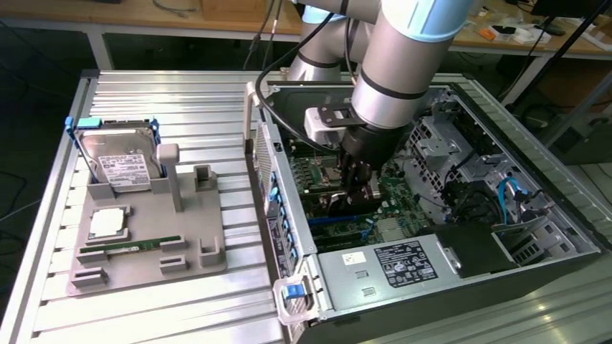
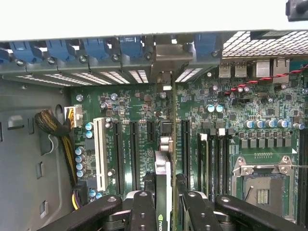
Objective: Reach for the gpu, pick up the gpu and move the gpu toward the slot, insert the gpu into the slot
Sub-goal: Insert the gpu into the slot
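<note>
The big grey arm (image 1: 406, 50) hangs down over the computer case (image 1: 449, 315), and its lower end goes into the open side of the case. The wrist (image 1: 383, 107) points straight down, just above the middle of the case. The black gripper (image 1: 360, 195) is deep inside the case, near the middle. Its two black fingers (image 2: 143, 211) stand side by side with a small gap between them. They squeeze the thin gpu (image 2: 162, 190), which stands on its edge in that gap.

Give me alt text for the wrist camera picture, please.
The gripper holds the gpu edge-on over a green motherboard inside a computer case. One white slot and several black slots run parallel to the card; a silver processor socket is also visible.
</note>
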Available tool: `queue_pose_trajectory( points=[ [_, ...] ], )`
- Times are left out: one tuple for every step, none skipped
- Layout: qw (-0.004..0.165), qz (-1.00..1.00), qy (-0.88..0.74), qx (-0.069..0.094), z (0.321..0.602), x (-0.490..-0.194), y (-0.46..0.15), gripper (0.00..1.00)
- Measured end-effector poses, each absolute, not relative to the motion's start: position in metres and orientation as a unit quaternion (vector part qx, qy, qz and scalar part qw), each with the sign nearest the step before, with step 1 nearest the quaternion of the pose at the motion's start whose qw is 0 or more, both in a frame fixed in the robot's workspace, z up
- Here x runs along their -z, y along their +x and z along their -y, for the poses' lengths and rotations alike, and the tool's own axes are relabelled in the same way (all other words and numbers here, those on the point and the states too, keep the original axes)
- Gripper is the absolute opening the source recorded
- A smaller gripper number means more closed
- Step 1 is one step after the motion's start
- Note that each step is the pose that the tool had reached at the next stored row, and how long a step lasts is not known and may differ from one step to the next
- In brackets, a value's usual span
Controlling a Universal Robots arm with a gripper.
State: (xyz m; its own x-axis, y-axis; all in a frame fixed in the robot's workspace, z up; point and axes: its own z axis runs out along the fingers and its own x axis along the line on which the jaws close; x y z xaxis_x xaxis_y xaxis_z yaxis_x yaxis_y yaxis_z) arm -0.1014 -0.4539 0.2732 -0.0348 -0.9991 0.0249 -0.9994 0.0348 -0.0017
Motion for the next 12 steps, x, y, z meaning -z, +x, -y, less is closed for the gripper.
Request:
queue_pose_trajectory(
  points=[
    [0.008,0.719,0.695,-0.009,0.4540,-0.2731,-0.1014,0.27],
    [0.008,0.719,0.695,-0.009,0.4540,-0.2730,-0.1014,0.27],
    [0.008,0.719,0.695,-0.009,0.4540,-0.2729,-0.1014,0.27],
    [0.008,0.719,0.695,-0.009,0.4539,-0.2726,-0.1014,0.27],
    [0.008,0.719,0.695,-0.009,0.4539,-0.2723,-0.1014,0.27],
    [0.008,0.719,0.695,-0.009,0.4539,-0.2716,-0.1014,0.27],
    [0.008,0.719,0.695,-0.009,0.4540,-0.2708,-0.1014,0.27],
    [0.008,0.719,0.695,-0.009,0.4539,-0.2702,-0.1014,0.27],
    [0.008,0.719,0.695,-0.009,0.4539,-0.2697,-0.1014,0.27],
    [0.008,0.719,0.695,-0.009,0.4539,-0.2691,-0.1014,0.27],
    [0.008,0.719,0.695,-0.009,0.4539,-0.2685,-0.1014,0.27],
    [0.008,0.719,0.695,-0.009,0.4539,-0.2679,-0.1014,0.27]
  ],
)
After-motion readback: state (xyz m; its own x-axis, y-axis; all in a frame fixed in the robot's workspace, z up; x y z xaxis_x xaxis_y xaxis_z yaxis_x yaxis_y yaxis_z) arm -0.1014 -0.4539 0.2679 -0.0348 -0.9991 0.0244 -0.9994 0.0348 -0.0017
